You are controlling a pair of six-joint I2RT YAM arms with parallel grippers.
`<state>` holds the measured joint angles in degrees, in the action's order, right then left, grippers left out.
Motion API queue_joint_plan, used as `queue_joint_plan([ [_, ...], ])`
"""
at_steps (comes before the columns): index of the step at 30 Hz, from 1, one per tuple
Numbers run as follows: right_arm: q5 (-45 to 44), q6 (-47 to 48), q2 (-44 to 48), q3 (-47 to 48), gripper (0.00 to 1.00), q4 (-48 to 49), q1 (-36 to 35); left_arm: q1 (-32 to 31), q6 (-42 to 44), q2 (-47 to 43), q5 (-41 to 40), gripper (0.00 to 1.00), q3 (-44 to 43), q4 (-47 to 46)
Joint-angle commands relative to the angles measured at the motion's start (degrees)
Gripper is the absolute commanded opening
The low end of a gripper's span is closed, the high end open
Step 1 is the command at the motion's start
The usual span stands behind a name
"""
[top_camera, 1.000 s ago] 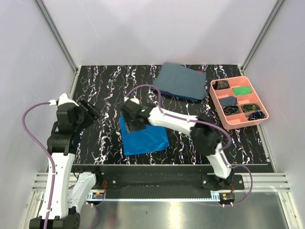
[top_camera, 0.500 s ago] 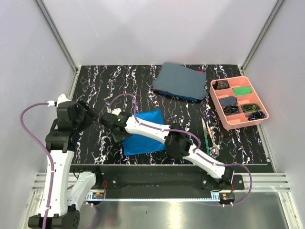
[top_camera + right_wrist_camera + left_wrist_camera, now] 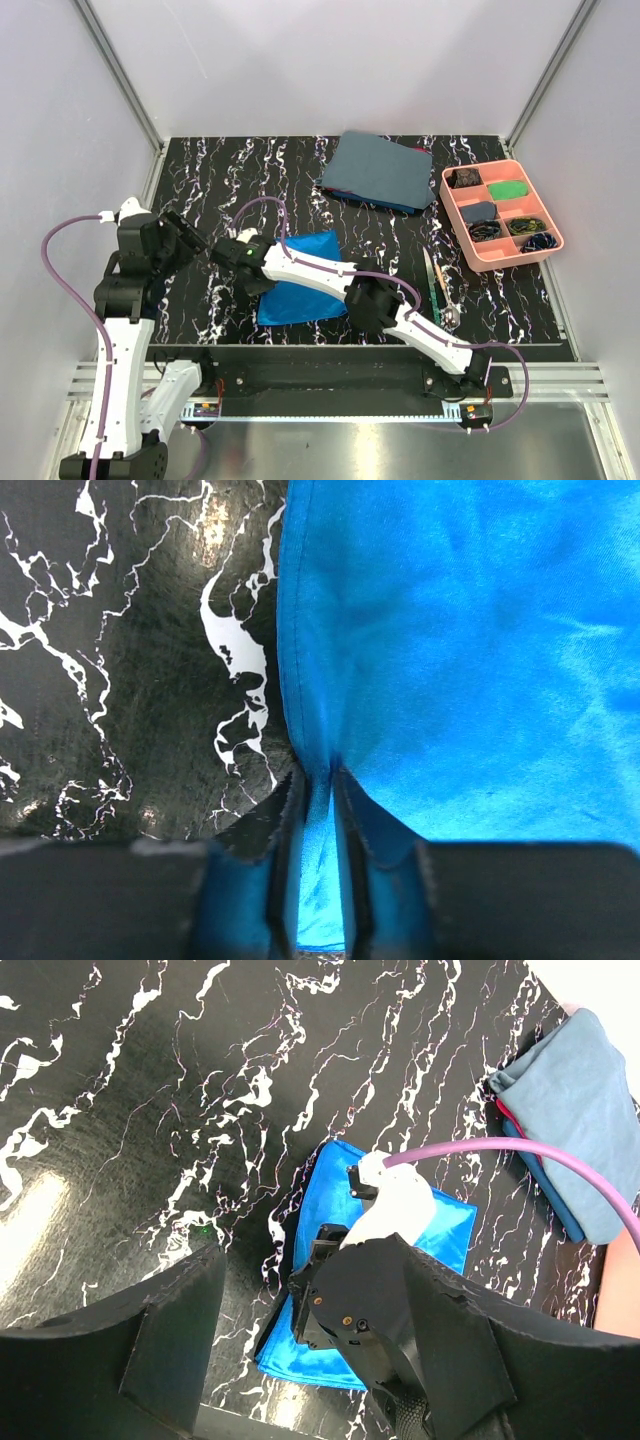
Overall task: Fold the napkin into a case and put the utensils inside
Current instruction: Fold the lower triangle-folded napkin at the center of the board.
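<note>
Flat on the marbled table point(image 3: 200, 170) toward its near side, between the two arms: the napkin point(image 3: 305, 285), by the look of it not yet a case. Nipped at its left hem by the right gripper point(image 3: 318, 792), jaws almost together on a thin ridge of blue cloth. To fold cleanly, lift only enough to clear the table, carry the hem straight across and keep the edges parallel. Lay it down before letting go, or risk dragging the whole cloth. Left gripper point(image 3: 188, 238) spread wide, holding nothing, hovering just left of the napkin. Shown only from the right wrist: the bite itself — masked from above by the gripper body. Shown only from above: the utensils point(image 3: 436, 285) well to the right, near the pink tray point(image 3: 520, 256).
</note>
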<state>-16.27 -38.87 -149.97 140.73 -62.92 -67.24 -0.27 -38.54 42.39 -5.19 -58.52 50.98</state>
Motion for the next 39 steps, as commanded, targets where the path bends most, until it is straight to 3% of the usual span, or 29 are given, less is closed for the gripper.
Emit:
queue_joint_plan([
  [1, -0.95, -0.07, -4.28, -0.89, 0.17, -0.81, -0.52, 0.27, 1.72, -0.91, 1.06, 0.74, -1.24, -1.41],
  [7, 1.32, 2.48, -0.07, -1.67, 0.00, 0.50, -0.35, 0.19, 3.38, 0.76, 3.52, 0.74, -0.28, -1.85],
  [12, 8.52, 4.59, 12.22, -12.82, 0.00, 12.25, 1.23, 0.19, 3.83, 4.01, 8.61, 0.73, 1.30, -3.86],
  [20, 27.50, -1.64, 32.17, -45.69, 0.00, 40.28, 10.02, 0.19, 1.90, 8.14, 15.63, 0.67, 6.66, -10.98],
  [24, 34.97, -5.50, 37.37, -55.80, 0.00, 48.66, 14.33, 0.27, 0.23, 11.57, 18.72, 0.59, 9.65, -15.46],
  [28, 40.61, -8.41, 41.16, -65.73, 0.00, 56.49, 18.54, 0.27, -0.48, 13.24, 21.01, 0.58, 12.55, -20.30],
  [35, 46.24, -9.82, 44.59, -76.12, 0.00, 65.89, 23.64, -0.16, -1.71, 16.14, 23.47, 0.51, 17.39, -28.65],
  [39, 49.13, -10.43, 46.17, -81.12, 0.00, 70.29, 26.45, -3.59, -2.76, 19.83, 21.28, 0.49, 17.48, -31.37],
])
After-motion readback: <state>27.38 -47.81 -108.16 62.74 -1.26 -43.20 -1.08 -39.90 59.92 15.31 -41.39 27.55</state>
